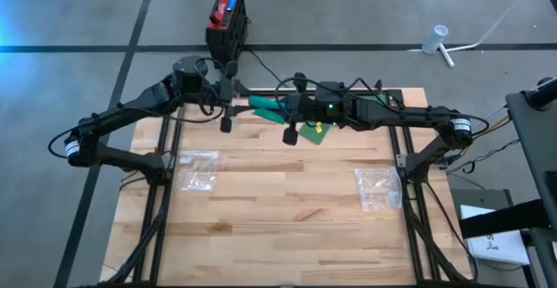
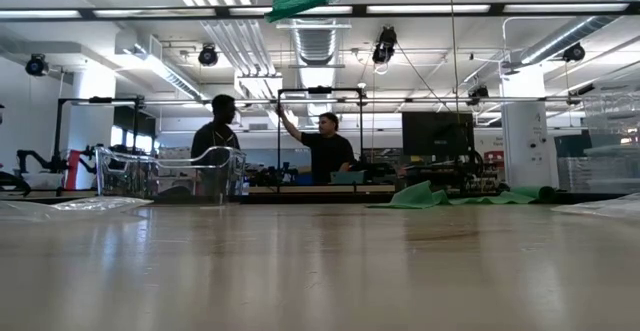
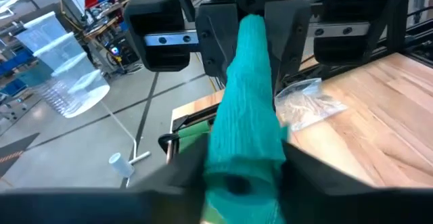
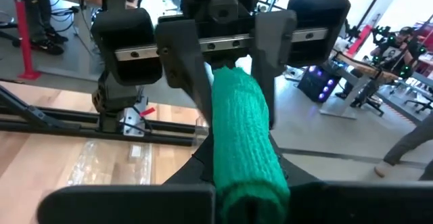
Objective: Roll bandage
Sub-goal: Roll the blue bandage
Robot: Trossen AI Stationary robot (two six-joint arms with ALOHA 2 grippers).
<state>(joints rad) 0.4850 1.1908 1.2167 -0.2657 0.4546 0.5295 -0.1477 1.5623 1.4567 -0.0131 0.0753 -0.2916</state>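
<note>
Both arms are extended toward each other above the far edge of the tabletop, end effectors facing. The right end effector is closed on one end of the green bandage roll. The left end effector is set around the opposite end, jaws close against it; a firm grip cannot be confirmed. The roll is held aloft between them, ribbed and tightly wound, with loose green bandage lying on the tabletop below.
</note>
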